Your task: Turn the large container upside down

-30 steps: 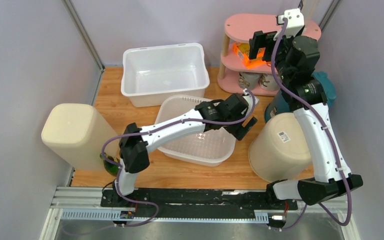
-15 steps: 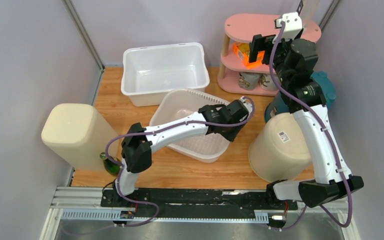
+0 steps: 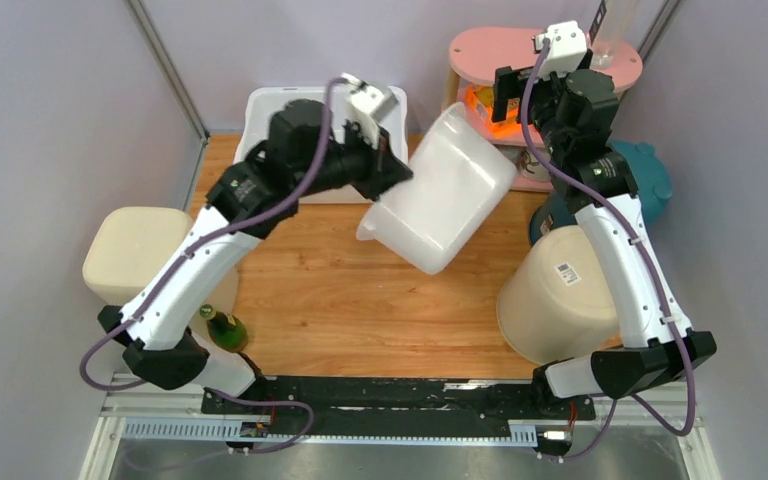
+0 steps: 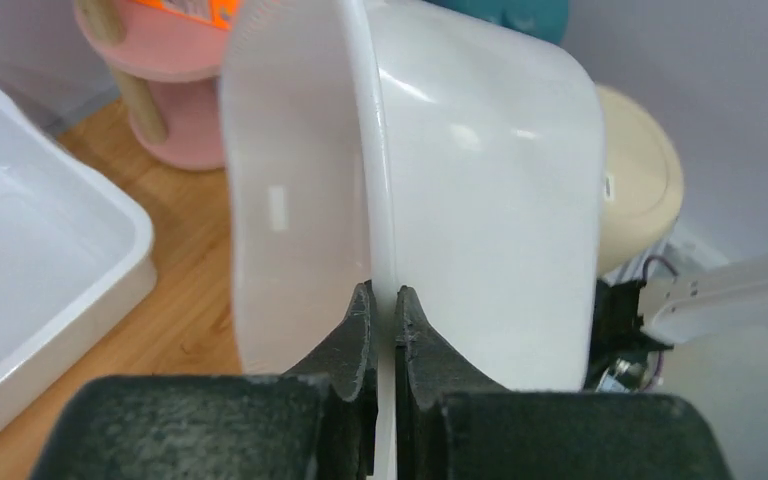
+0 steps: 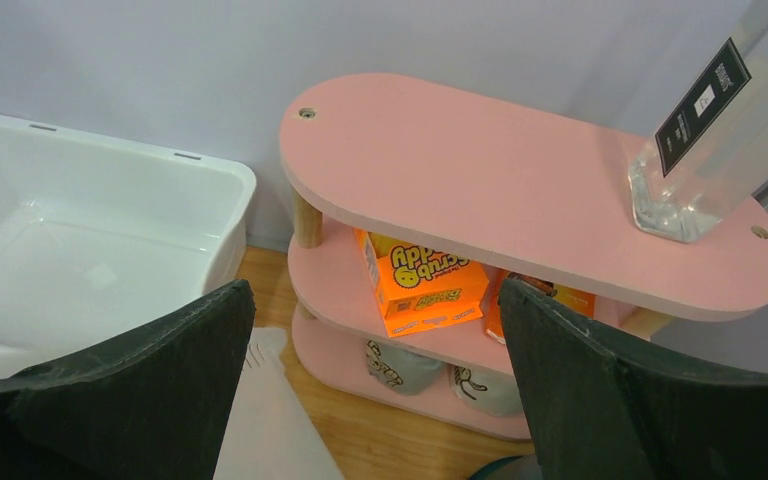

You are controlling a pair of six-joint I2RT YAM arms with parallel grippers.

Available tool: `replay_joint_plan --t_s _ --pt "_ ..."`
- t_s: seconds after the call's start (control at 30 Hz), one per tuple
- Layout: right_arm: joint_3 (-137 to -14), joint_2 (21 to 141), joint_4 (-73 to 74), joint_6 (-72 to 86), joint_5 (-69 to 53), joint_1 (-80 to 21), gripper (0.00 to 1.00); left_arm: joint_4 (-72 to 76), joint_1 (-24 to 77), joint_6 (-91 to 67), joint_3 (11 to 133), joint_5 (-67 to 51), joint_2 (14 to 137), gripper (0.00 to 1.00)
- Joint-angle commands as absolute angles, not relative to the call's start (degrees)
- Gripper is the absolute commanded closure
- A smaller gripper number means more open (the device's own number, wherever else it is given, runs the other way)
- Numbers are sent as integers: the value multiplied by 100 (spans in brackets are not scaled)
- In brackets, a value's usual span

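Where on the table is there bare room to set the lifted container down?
For the large container, the open wood mid-table, bordered by the white tub behind, the beige bin and green bottle on the left, the beige bucket on the right. The far-right corner is crowded: pink shelf, teal item, bucket.

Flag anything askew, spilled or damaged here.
Nothing spilled or damaged. The large container hangs tilted in mid-air, its rim pinched by the left claw, which fits the flip. The beige bin at the right shows its labelled base, apparently tipped.
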State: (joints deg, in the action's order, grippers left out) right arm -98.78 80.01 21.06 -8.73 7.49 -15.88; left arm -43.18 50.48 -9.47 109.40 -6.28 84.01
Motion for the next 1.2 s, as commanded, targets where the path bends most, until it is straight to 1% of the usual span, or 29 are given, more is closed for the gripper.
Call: replay_joint_plan --t_s 0.0,0.03,0.07,0.1,0.2,0.23,0.33,0.4,0.5,0.63,0.7,0.77,0.83,0.87,0.9,0.97,1.0,1.07,1.1,1.17 --pt "-10004 8003 1866 -1194 1015 -1563 1 -2847 3620 -2407 10609 -3213 8165 100" --pt "-10014 8020 1877 -1271 1045 -1551 1 -2531 3168 -3311 10145 -4009 8121 100" --pt "-10030 8047 1877 -1327 1078 -1536 1 -1933 2999 -4121 9898 -4263 8033 100" --pt "-10055 8078 1875 -1375 1123 -1530 1 -1740 2725 -4412 9431 -4568 7998 100" --pt "-10160 8183 1885 -1488 1139 -1531 1 -882 2346 -5467 8465 -4928 7773 100" --pt "-10186 8225 1881 -1505 1129 -1534 1 -753 2217 -5621 7983 -4965 7731 100" --pt "-10215 8331 1888 -1488 1125 -1530 1 -210 1992 -6153 7148 -5090 7576 100" --pt "-10178 8386 1883 -1461 1101 -1532 1 -66 1855 -6279 6596 -5157 7534 100" --pt "-10099 8411 1881 -1409 1071 -1531 1 -210 1565 -6195 6296 -5183 7438 100" --pt "-10002 8417 1885 -1331 996 -1535 1 -1474 938 -5356 6162 -4537 7138 100" --pt "-9971 8407 1886 -1311 976 -1530 1 -2071 608 -4999 6098 -4217 7023 98" --pt "-9954 8407 1886 -1310 960 -1534 1 -2439 395 -4785 5979 -4019 6906 85" --pt "-9896 8369 1886 -1365 891 -1534 1 -2553 304 -4574 5927 -3942 6799 68" --pt "-9856 8337 1885 -1389 873 -1538 1 -2577 276 -4511 5934 -3950 6723 64" --pt "-9806 8305 1882 -1411 863 -1535 1 -2646 265 -4382 5937 -3948 6644 57" --pt "-9662 8246 1873 -1424 848 -1527 0 -2798 263 -4200 5941 -3981 6540 48" --pt "-9589 8216 1871 -1417 839 -1525 0 -2863 259 -4148 5941 -3986 6518 46" --pt "-9424 8177 1849 -1379 770 -1522 0 -3052 259 -3973 5957 -3950 6446 38" --pt "-9341 8154 1841 -1363 715 -1520 0 -3186 261 -3869 5962 -3862 6413 32" --pt "-9229 8144 1828 -1248 572 -1520 0 -3316 262 -3715 5955 -3763 6374 26"
